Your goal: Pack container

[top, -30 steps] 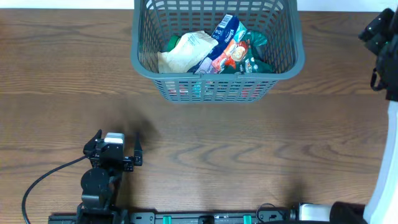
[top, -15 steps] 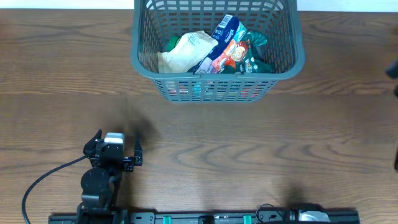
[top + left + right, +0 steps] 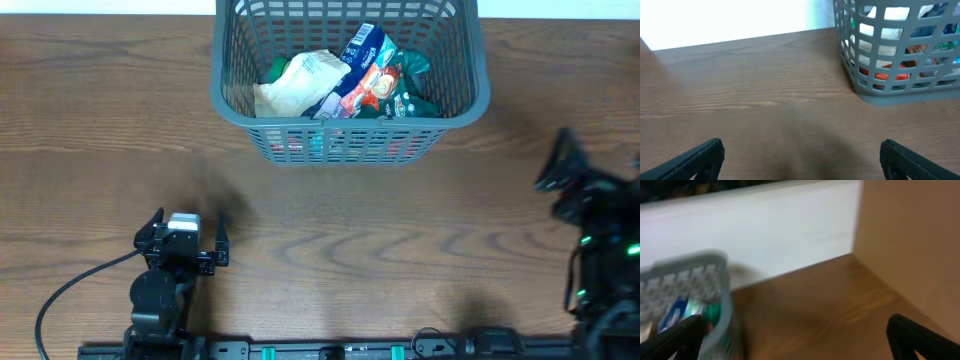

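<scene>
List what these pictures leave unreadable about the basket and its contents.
- Overhead: the basket loses its far rim to the top edge.
- Overhead: packets beneath the blue packet are hidden by those on top.
- Right wrist: blur smears the basket and its contents.
- Left wrist: the lattice wall screens the contents.

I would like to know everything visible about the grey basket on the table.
The container is a large dark grey basket, apparently plastic, rectangular, with slotted lattice walls and a thick rim. It stands upright on the wooden table near its far edge. Several packets lie inside, beige, blue, red and green, showing through the slots. Nothing else touches it.
</scene>
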Available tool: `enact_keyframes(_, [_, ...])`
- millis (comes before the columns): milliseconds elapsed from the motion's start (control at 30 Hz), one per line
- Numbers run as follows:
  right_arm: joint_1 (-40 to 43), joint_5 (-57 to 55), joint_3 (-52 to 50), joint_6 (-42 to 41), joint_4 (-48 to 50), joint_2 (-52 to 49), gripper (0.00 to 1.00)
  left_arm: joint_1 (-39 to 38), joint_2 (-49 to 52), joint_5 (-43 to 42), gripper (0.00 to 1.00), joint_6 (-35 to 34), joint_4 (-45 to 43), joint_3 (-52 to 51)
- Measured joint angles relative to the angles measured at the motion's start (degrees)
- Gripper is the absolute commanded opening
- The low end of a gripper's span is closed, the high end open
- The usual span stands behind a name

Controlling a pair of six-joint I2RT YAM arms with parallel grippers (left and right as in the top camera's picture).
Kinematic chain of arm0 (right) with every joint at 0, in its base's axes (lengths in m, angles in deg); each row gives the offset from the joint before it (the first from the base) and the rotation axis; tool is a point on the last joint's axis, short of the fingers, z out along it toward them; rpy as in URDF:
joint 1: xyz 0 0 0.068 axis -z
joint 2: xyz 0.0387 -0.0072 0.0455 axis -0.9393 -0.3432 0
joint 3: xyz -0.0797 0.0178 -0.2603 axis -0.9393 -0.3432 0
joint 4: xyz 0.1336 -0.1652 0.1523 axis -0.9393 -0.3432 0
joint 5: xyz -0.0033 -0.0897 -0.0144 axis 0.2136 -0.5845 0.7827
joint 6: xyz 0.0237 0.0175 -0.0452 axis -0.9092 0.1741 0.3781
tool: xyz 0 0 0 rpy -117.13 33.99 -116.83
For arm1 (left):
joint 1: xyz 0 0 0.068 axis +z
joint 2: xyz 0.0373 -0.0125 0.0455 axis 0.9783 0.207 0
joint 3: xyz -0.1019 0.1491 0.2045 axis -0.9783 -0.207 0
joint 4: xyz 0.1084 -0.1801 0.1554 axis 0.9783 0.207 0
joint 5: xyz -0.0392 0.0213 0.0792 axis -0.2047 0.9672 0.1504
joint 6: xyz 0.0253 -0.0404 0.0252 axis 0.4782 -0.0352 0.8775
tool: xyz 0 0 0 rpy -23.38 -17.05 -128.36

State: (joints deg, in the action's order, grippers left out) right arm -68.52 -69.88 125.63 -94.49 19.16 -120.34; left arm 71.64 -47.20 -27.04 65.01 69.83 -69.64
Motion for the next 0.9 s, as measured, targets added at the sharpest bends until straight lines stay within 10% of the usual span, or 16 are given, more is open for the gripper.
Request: enact_keyframes(900, [0.00, 24.50, -42.42, 18.80, 24.13, 26.47, 0.99, 0.00, 0.00, -0.02, 0.99, 0.00, 0.02, 0.00])
